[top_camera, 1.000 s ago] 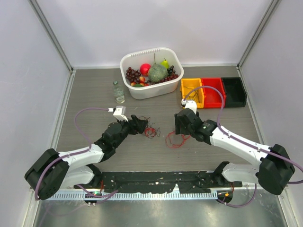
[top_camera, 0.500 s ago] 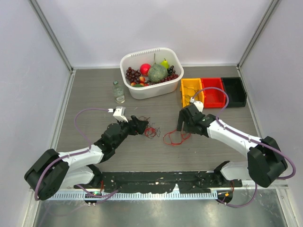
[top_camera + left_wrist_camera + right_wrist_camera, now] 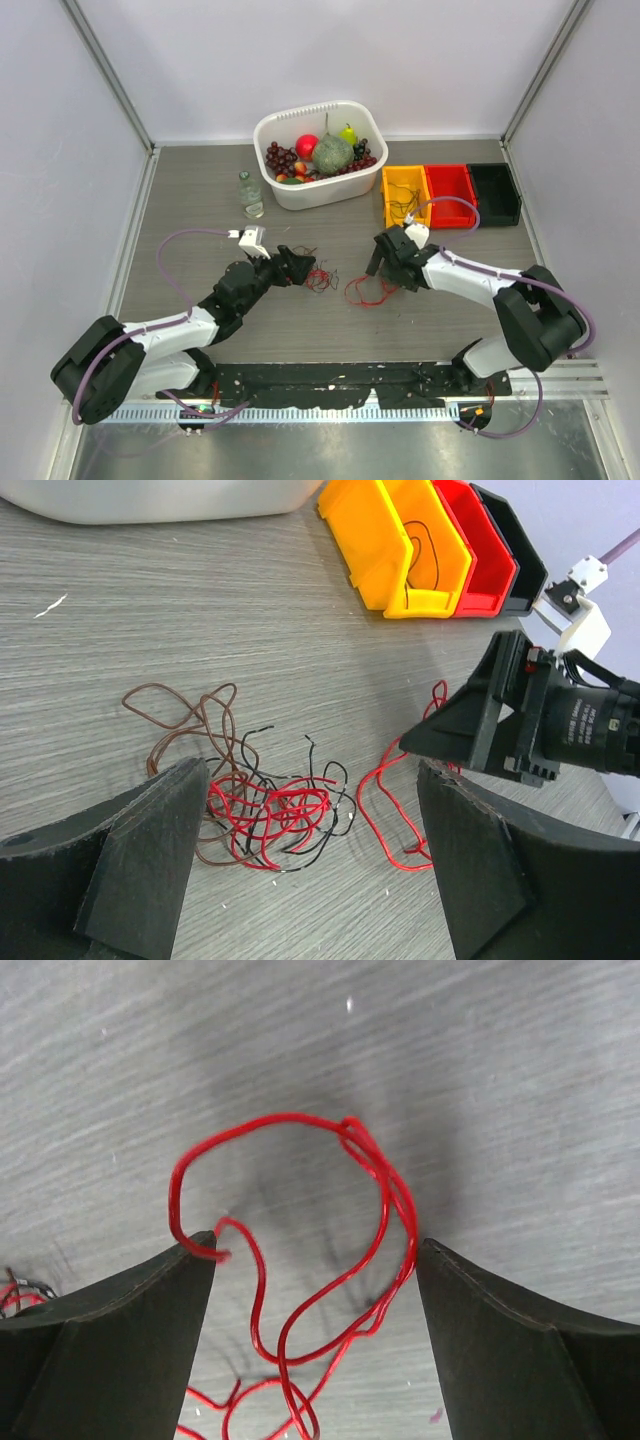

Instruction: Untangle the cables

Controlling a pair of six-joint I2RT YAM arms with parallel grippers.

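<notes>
Several hair-thin red, black and brown cables [image 3: 270,815] tangle on woodgrain table [image 3: 200,610].

Cables [image 3: 270,815] are showing red, black and brown strands mixed — a single cable [image 3: 385,1190] is reading plain red. Table [image 3: 150,610] is showing grey wood grain. Yellow bin [image 3: 370,550], red bin [image 3: 487,565] and black bin [image 3: 520,555] are each wearing one flat colour.

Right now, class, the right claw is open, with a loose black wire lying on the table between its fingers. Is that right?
One slip: the wire is red, not black, as the right wrist view shows. The right claw is open, and the wire lies on the table between its fingers.
</notes>
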